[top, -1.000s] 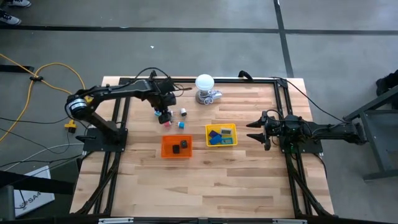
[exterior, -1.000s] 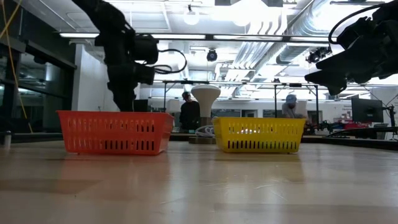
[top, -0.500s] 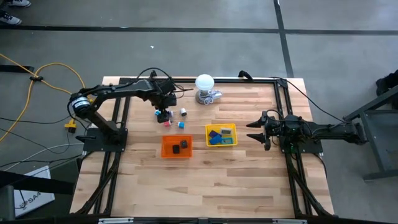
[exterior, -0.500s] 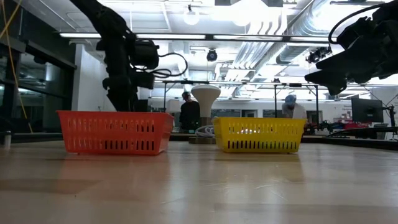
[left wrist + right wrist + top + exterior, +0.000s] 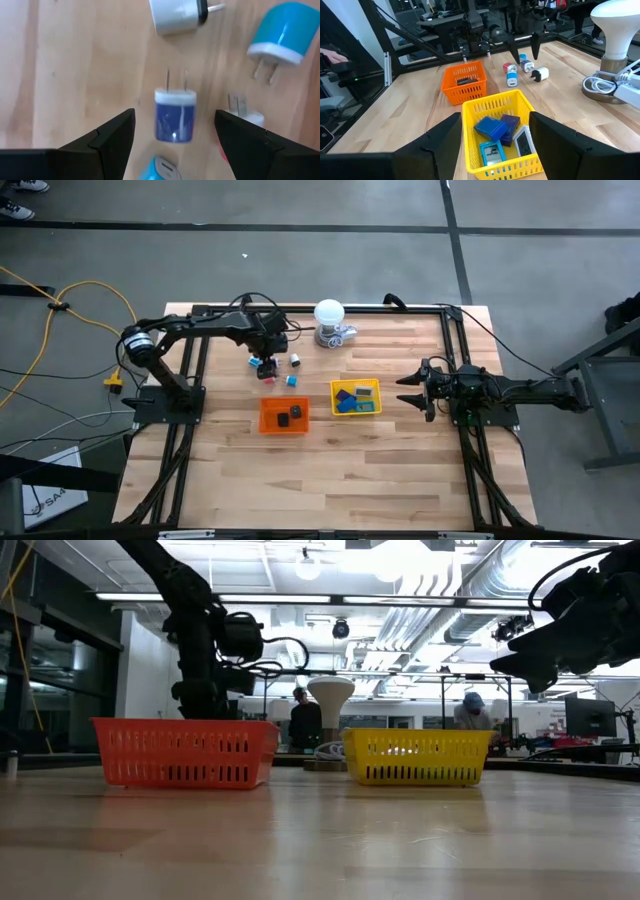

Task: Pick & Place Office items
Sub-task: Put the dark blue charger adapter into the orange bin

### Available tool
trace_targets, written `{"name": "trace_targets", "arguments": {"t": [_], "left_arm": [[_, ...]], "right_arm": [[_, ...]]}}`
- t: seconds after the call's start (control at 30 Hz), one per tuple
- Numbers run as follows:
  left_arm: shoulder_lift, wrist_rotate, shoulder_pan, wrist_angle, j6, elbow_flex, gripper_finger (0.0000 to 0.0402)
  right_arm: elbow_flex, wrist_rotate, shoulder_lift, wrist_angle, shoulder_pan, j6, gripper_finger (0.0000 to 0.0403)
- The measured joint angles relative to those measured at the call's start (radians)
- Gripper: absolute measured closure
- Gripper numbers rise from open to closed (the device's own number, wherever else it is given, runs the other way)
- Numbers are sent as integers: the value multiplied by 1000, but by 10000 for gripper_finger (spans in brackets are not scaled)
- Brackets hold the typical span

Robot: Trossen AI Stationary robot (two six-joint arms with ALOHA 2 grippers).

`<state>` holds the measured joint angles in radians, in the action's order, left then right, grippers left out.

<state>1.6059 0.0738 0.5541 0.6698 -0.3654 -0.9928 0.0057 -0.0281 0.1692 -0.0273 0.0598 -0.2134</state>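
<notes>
Left gripper, fingers apart, straddles a dark blue plug adapter lying flat on the worktop, prongs pointing away from the wrist. White adapter and light blue adapter lie beyond. Right gripper, fingers apart, waits beside the yellow tray.

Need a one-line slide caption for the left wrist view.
Open left tool poised over a blue-and-white plug adapter on the wooden table, other adapters nearby.

Bright ceiling lights glare overhead; my left wrist view blurs softly, and the desk is evenly lit.
</notes>
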Motion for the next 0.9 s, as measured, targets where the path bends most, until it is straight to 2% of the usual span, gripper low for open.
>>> {"name": "trace_targets", "arguments": {"t": [0.4,0.7,0.9], "left_arm": [[35,-2,0,-18,2,0,139],[54,-15,0,-24,-1,0,167],[54,-17,0,-25,-1,0,200]], "right_arm": [[0,-1,0,-3,0,0,183],[0,-1,0,-4,0,0,183],[0,-1,0,-4,0,0,183]]}}
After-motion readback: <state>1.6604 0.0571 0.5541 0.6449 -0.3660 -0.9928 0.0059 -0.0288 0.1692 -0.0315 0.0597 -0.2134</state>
